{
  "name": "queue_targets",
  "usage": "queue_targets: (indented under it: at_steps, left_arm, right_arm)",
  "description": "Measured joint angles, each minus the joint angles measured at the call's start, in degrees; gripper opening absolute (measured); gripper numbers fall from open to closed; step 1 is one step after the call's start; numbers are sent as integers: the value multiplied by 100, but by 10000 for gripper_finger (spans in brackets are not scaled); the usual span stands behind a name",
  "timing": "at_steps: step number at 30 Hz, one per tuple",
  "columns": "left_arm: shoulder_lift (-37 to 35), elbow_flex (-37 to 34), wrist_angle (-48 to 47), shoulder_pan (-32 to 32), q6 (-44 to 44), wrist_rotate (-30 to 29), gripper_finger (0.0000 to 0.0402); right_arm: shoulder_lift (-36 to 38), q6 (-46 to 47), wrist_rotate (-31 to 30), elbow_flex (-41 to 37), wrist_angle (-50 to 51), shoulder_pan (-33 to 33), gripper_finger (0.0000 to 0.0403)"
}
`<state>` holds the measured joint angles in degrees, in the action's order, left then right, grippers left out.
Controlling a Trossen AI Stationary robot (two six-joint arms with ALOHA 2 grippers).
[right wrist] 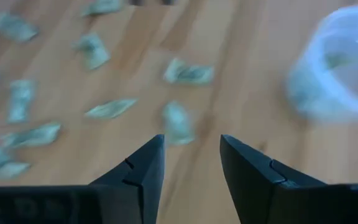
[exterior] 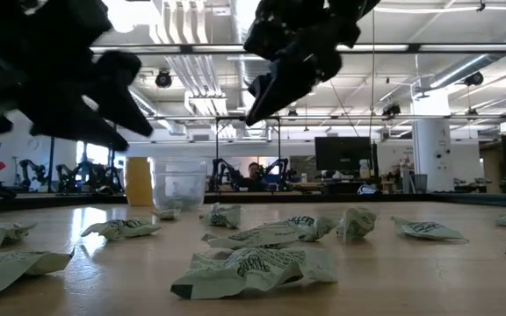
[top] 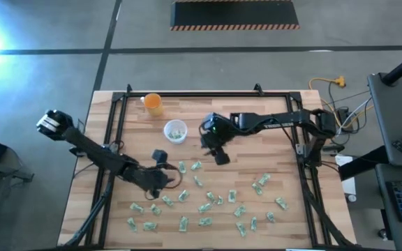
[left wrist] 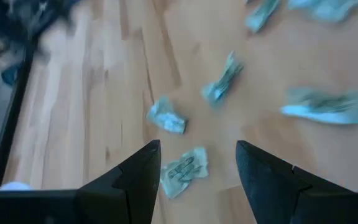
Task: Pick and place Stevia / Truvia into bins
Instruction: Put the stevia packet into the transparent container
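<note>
Right gripper (top: 221, 157) spread, empty, just right of clear cup (top: 175, 131). Left gripper (left wrist: 197, 163) spread, above sachets (left wrist: 184, 171) on table (top: 285, 160), near left.

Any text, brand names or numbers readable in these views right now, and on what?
None can be read.
Sachets: dark print shows on the green-and-white paper, too small and crumpled to read.
Sachet between the left gripper's fingers: print blurred.
Clear cup: no label visible.
</note>
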<state>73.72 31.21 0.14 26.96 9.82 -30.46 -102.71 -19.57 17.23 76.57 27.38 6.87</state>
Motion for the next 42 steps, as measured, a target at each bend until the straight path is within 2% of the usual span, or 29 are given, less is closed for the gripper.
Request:
queue_targets:
  at_steps: [5,10,15,22,32,42]
  left_arm:
    - [668,367,-364,-467,-8,162,192]
    - [1059,715,-641,-907,-52,789,190]
    - [1321,884,-865,-1290,-160,1365,174]
    - [1473,1016,-1027,-1594,-372,1973,166]
    - [1501,972,-1001,-1611,-498,2020,166]
    - [1866,1040,-944,-1598,-498,1650,162]
  right_arm:
    - [309,187,-17,-422,123,-265,135]
    - [606,437,-11,-842,74,-493,127]
    - [911,667,-27,-1275,-42,-696,122]
    - [1419,803,-33,-1998,-720,-850,120]
    - [2031,1038,-44,-2784,-1395,-879,114]
    - [2420,1066,-50,-3092,-1626,-891,109]
